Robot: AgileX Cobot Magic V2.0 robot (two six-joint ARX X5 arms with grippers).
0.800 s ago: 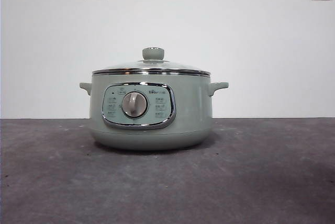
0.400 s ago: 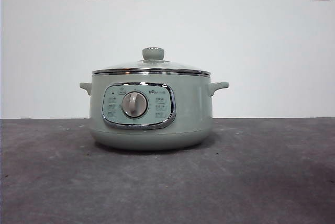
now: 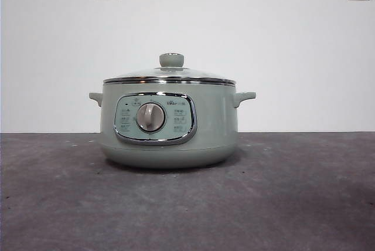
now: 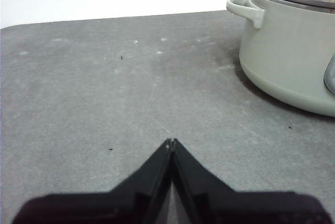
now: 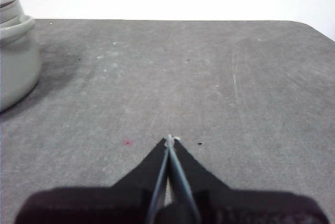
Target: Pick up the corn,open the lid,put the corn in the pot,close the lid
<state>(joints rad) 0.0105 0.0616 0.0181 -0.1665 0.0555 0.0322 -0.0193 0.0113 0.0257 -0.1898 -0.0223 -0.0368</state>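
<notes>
Green pot (image 3: 169, 123) lidded, lid (image 3: 170, 75) on | corn unseen | my left gripper (image 4: 171, 141), right gripper (image 5: 170, 138) pressed together, empty | nothing visibly started.

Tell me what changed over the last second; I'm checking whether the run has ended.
Nothing visibly changed. The squat sage-green cooker pot stands in the same spot on the dark grey table, with the domed glass lid seated on it. No arm appears in the front view. Both the left gripper and the right gripper are shut and hold nothing. No corn is visible.
</notes>
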